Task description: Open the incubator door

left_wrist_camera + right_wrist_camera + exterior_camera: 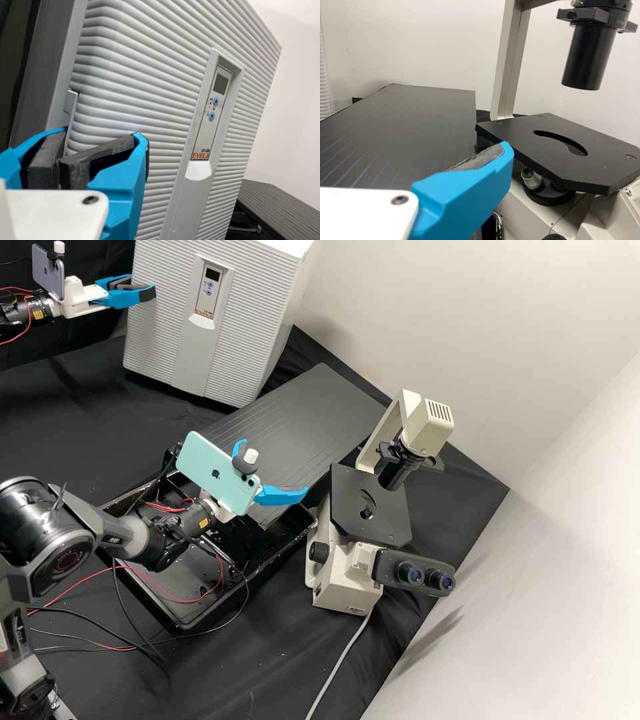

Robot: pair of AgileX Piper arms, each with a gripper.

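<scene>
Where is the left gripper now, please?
In the high view, the left gripper is at upper left, by the incubator's front, left of its control panel.

High view: incubator (pixel 253 320) stands at rear left on the counter (pixel 67 407); microscope (pixel 347 577) stands farther right, nearer the front. Panel (pixel 313 407) lies between them. Tray (pixel 160 587) sits before the panel, left of the microscope.

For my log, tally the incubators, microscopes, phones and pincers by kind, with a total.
Incubator: 1
Microscope: 1
Phones: 2 (mint phone, lavender phone)
Pincers: 2 (left pincer, right pincer)
Total: 6
</scene>
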